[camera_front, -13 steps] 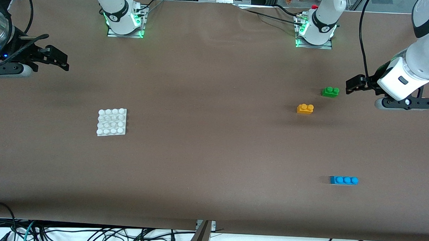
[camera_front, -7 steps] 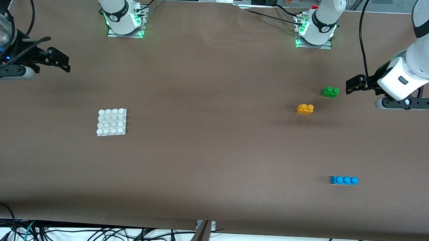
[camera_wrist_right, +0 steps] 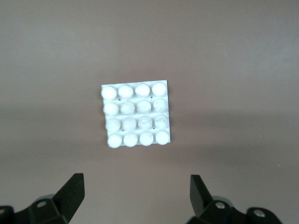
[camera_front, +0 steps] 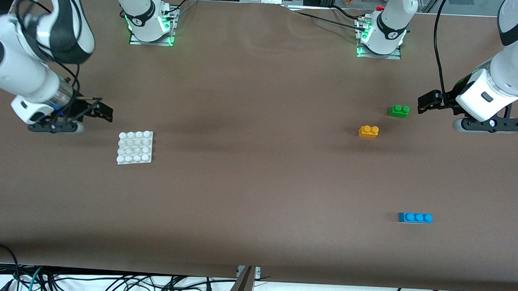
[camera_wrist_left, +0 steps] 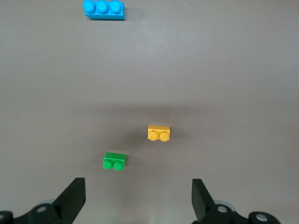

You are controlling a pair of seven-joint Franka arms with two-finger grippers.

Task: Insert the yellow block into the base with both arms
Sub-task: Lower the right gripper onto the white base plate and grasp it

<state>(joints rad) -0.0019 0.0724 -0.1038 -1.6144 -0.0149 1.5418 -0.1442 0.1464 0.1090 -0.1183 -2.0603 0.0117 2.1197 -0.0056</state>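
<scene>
The yellow block (camera_front: 368,131) lies on the brown table toward the left arm's end; it also shows in the left wrist view (camera_wrist_left: 159,133). The white studded base (camera_front: 135,147) lies toward the right arm's end and shows in the right wrist view (camera_wrist_right: 136,115). My left gripper (camera_front: 428,102) is open and empty, high above the table, apart from the yellow block. My right gripper (camera_front: 103,112) is open and empty, still well above the base, not touching it.
A green two-stud brick (camera_wrist_left: 114,161) sits just beside the yellow block, farther from the front camera. A blue three-stud brick (camera_front: 415,217) lies nearer the front camera, also in the left wrist view (camera_wrist_left: 103,9). Both arm bases (camera_front: 151,23) stand at the table's back edge.
My right arm has swung in from the table's end and down toward the base, its gripper still well above it. The left arm and all bricks have not moved.
</scene>
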